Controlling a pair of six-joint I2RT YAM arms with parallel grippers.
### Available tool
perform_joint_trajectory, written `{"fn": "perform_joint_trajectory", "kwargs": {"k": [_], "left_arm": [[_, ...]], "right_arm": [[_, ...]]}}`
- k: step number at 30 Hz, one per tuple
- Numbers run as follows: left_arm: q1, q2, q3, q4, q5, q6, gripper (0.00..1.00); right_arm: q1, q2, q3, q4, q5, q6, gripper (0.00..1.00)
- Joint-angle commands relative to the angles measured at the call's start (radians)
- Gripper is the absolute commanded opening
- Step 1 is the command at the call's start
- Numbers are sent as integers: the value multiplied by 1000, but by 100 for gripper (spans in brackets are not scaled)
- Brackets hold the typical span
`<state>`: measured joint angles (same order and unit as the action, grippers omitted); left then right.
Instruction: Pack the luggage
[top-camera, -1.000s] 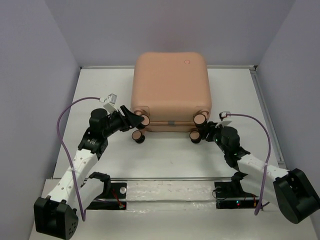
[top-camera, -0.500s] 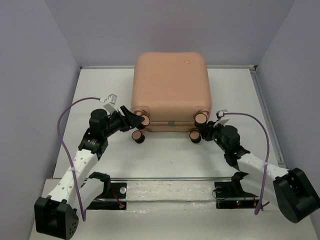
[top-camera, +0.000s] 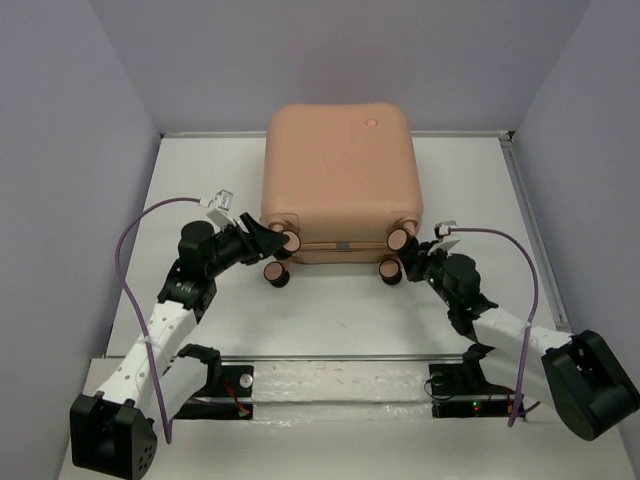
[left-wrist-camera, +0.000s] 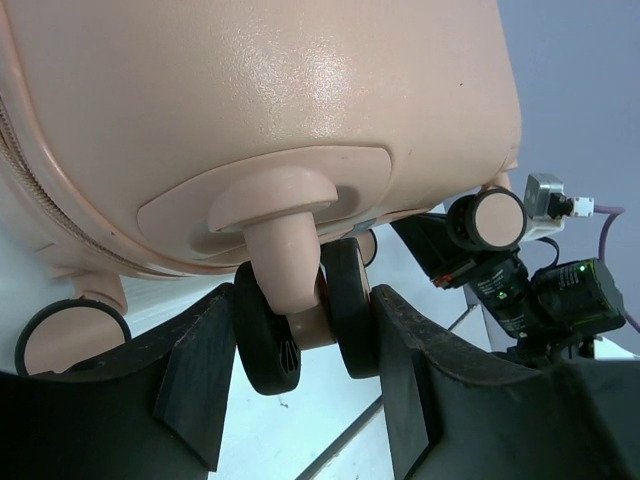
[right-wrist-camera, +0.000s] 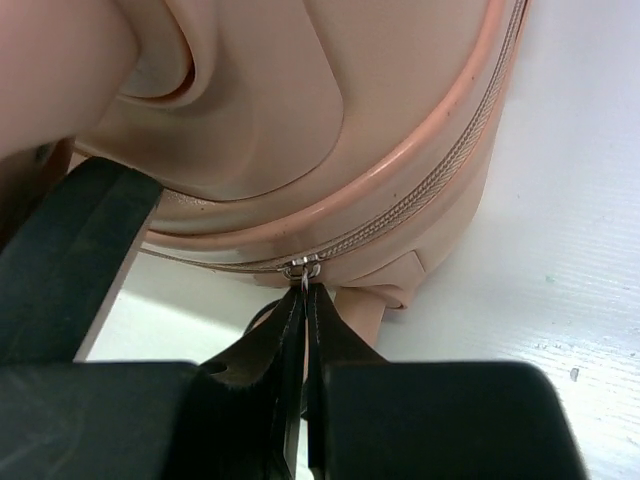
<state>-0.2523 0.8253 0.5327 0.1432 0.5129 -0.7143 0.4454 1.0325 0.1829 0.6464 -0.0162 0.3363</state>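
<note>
– Left jaws: how are they found to be set?
– They are seen part-way open and closed onto a black twin caster wheel (left-wrist-camera: 300, 335) on a peach stem. Both black fingers (left-wrist-camera: 200, 385) are pressed against the wheel's outer faces, so the wheel is held.
– And the right jaws?
– They are shut tight. A small metal zipper pull (right-wrist-camera: 303, 268) is pinched between the fingertips (right-wrist-camera: 255, 350), right at the suitcase's seam.
– Where is the luggage placed?
– The large peach-pink hard-shell suitcase (top-camera: 340, 170) is laid flat and zipped closed on the white desk (top-camera: 200, 180), with its wheeled end turned toward the arm bases.
– Which wheel is gripped?
– The upper one at the suitcase's near left corner, as seen from above. A second wheel (top-camera: 275, 272) is seen just below it, on the other side of the seam.
– Where on the suitcase is the pull found?
– At the near right corner, between the upper right wheel (top-camera: 400, 238) and the lower right wheel (top-camera: 390, 270). From there a line of silver zipper teeth (right-wrist-camera: 430, 190) is seen curving away along the seam.
– Is anything else noted around the suitcase?
– A purple cable (top-camera: 130, 240) is looped out to the suitcase's left, and a small round mark (top-camera: 371, 123) is set in its top shell near the far edge.
</note>
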Motion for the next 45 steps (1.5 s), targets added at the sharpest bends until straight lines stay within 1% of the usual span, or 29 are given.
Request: {"fn": "perform_joint_trajectory", "kwargs": {"k": [1, 2, 3, 4, 5, 7, 8, 9, 10, 12, 14, 15, 17, 18, 20, 21, 23, 25, 28, 30, 31, 33, 34, 35, 36, 37, 40, 42, 45], "left_arm": [[-16, -23, -8, 234, 177, -45, 6], [-19, -20, -11, 275, 180, -57, 6], [-24, -15, -13, 298, 184, -74, 6], [-36, -11, -17, 318, 184, -106, 6], [-45, -9, -16, 359, 180, -123, 6], [-94, 0, -16, 400, 165, -170, 6], [-116, 5, -13, 435, 136, -183, 6], [-140, 9, -11, 449, 119, -194, 6], [-165, 17, -10, 461, 102, -200, 6], [-215, 23, -7, 492, 75, -218, 6], [-228, 28, -8, 509, 70, -232, 6], [-231, 26, -8, 516, 70, -243, 6], [-235, 25, -7, 524, 68, -251, 6], [-235, 23, -4, 529, 70, -261, 6], [-235, 8, 9, 532, 70, -274, 6], [-235, 2, 13, 532, 69, -280, 6], [-235, -25, 21, 547, 72, -312, 6], [-238, -49, 21, 559, 73, -355, 6], [-249, -71, 1, 567, 61, -387, 6], [-251, -100, -37, 565, 42, -399, 6], [-251, -116, -52, 558, 35, -396, 6], [-251, -130, -88, 509, 1, -373, 6], [-251, -140, -100, 497, -13, -357, 6], [-251, -143, -131, 493, -33, -352, 6], [-251, -143, -141, 493, -40, -347, 6], [-251, -141, -152, 495, -47, -347, 7], [-249, -123, -166, 515, -51, -344, 11], [-249, -117, -162, 519, -51, -341, 19], [-249, -121, -158, 515, -57, -330, 28]], "right_arm": [[122, 47, -8, 283, 21, 76, 7], [192, 76, 1, 292, 130, 76, 7], [361, 113, 19, 300, 204, 52, 7], [444, 156, 74, 305, 275, 37, 7], [513, 257, 107, 314, 392, 29, 7], [680, 371, 226, 363, 494, 7, 7], [720, 430, 272, 378, 578, -12, 7], [752, 542, 321, 381, 616, -55, 7], [771, 592, 372, 374, 625, -66, 7], [780, 674, 464, 399, 542, -37, 7], [780, 708, 495, 427, 451, -17, 7], [780, 724, 547, 426, 344, 4, 7], [780, 780, 593, 455, 227, 36, 7], [789, 802, 639, 491, 132, 61, 7], [800, 869, 668, 559, 52, 98, 7], [800, 895, 675, 612, -34, 134, 7], [800, 961, 713, 726, -89, 213, 7], [800, 1003, 745, 827, -96, 282, 7], [800, 1043, 716, 941, 8, 334, 7], [800, 1032, 618, 966, 157, 333, 9], [800, 991, 572, 961, 197, 322, 29], [800, 921, 439, 914, 248, 299, 53], [800, 823, 402, 795, 293, 288, 70], [800, 766, 357, 697, 329, 287, 76], [800, 655, 348, 477, 346, 290, 84], [800, 653, 339, 387, 363, 290, 87], [791, 429, 288, 176, 392, 276, 94], [791, 362, 320, 23, 415, 241, 97], [791, 285, 377, -76, 444, 192, 97]]}}
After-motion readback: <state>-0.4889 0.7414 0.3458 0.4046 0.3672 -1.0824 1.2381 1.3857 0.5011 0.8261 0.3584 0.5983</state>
